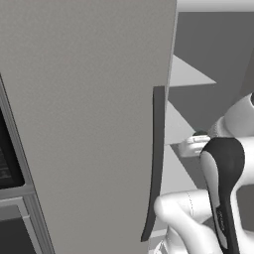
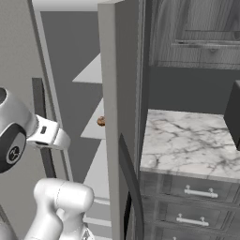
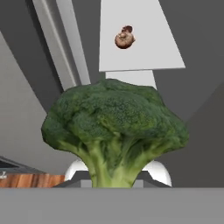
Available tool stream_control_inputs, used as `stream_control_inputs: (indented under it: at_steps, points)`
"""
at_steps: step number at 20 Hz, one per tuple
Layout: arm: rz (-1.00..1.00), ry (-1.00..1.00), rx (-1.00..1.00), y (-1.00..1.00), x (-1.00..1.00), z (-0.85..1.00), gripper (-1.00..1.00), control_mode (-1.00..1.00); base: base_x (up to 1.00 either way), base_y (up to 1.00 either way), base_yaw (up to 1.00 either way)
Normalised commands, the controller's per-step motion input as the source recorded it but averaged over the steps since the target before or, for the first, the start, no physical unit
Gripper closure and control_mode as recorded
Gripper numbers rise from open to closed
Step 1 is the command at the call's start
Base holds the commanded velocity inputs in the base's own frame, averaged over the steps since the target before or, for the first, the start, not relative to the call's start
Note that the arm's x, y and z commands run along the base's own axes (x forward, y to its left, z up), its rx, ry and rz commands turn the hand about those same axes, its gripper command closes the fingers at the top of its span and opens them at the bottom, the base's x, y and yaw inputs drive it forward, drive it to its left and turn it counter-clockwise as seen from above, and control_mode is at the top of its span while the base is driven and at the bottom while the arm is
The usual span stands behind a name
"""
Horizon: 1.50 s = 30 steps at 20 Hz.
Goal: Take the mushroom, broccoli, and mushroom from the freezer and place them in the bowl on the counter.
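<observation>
Green broccoli (image 3: 114, 131) is clenched in the tool by its stem, crown outward, freezer (image 1: 89, 124) shelf mushroom (image 3: 124, 37) lying beyond.

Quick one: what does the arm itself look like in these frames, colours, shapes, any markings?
The arm is glossy white, built of rounded tubular links with bulging elbows. One link has a dark, nearly black cover with faint lettering near its lower end. In the right base view a round dark joint cap bears a small circular logo, beside a white squared wrist block with a small dark mark. No cables visible.
</observation>
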Motion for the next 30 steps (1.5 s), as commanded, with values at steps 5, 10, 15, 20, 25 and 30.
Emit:
stream_control_inputs:
  at_steps: [5,10,15,20,25,30]
  points:
    - [0.00,-0.02,0.00,0.00,-0.20,0.01,1.00,1.00,-0.16,0.03,0.00]
    - [0.00,0.00,0.00,0.00,0.00,0.00,1.00,1.00,-0.51,0.57,0.33]
    - [0.00,0.00,0.00,0.00,0.00,0.00,1.00,1.00,-0.78,0.78,0.76]
    - [0.00,0.00,0.00,0.00,0.00,0.00,1.00,1.00,-0.47,0.64,0.91]
    - [0.00,0.00,0.00,0.00,0.00,0.00,1.00,1.00,-0.03,0.05,0.96]
    - [0.00,0.00,0.00,0.00,0.00,0.00,1.00,1.00,0.05,0.00,0.99]
